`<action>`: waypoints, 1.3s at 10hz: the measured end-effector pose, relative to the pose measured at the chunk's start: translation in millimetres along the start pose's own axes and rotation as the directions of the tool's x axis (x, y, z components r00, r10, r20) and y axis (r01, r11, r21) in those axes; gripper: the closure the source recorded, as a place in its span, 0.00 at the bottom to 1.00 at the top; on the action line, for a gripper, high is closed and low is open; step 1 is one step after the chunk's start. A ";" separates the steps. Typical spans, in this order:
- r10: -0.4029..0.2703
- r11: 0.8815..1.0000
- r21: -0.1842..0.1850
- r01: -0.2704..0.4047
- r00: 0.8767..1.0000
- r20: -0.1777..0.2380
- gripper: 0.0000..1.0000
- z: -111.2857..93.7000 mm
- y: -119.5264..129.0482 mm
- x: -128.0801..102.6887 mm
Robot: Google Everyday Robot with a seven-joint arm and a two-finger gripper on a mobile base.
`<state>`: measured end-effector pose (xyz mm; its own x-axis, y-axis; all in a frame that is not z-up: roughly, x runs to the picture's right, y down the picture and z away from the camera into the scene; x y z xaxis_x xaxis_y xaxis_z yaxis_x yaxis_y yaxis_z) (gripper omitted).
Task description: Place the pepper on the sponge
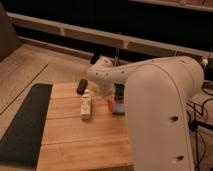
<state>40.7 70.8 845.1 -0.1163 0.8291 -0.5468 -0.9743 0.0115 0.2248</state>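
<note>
Mat [25, 120], dark and long, down the left side of the frame, flush against the left edge of a light wooden tabletop [75, 142]. Right of it, near the table's far edge, a small dark object [81, 86], too indistinct to name. Just below that, a white bottle [87, 106] with a tan label, lying on its side, pointing toward the upper edge of the frame.

Further right, at frame centre, the pepper [110, 102]: only a sliver of orange-red on view, right against the left edge of the sponge [119, 108] and tucked beneath the gripper [118, 94]. Cannot tell whether resting on the pad or held off it. Sponge blue, flat on the wood, near the bottle but apart from it.

Gripper dark, pointing down, directly over the sponge, well clear of it. Open or clamped on the pepper: impossible to tell.

Above and to the right, the white arm [160, 100], bulky, sweeping from the wrist at centre out to fill the right half of the frame. At the far right edge, dark cables [202, 112]. Across the top, light horizontal ledges [100, 35].
</note>
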 end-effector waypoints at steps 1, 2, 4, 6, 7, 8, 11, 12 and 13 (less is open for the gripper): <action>0.024 1.000 0.010 -0.024 1.000 -0.008 1.00 1.7 -7.5 1.8; 0.065 0.998 0.021 -0.065 0.998 -0.019 1.00 4.9 -19.3 2.3; 0.129 0.991 0.034 -0.128 0.991 -0.046 1.00 14.7 -35.8 1.7; 0.193 0.981 0.052 -0.189 0.977 -0.089 1.00 28.2 -48.3 2.9; 0.213 0.976 0.060 -0.208 0.971 -0.104 1.00 32.4 -52.3 4.2; 0.240 0.970 0.072 -0.233 0.963 -0.124 1.00 37.4 -57.5 5.2; 0.299 0.953 0.097 -0.287 0.941 -0.157 0.88 47.1 -67.1 1.9; 0.308 0.950 0.094 -0.297 0.940 -0.149 0.77 47.6 -67.9 -4.7; 0.310 0.950 0.089 -0.300 0.940 -0.141 0.70 47.6 -66.8 -10.5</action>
<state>116.1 87.9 874.2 -0.4384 0.7047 -0.5579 -0.8734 -0.1875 0.4495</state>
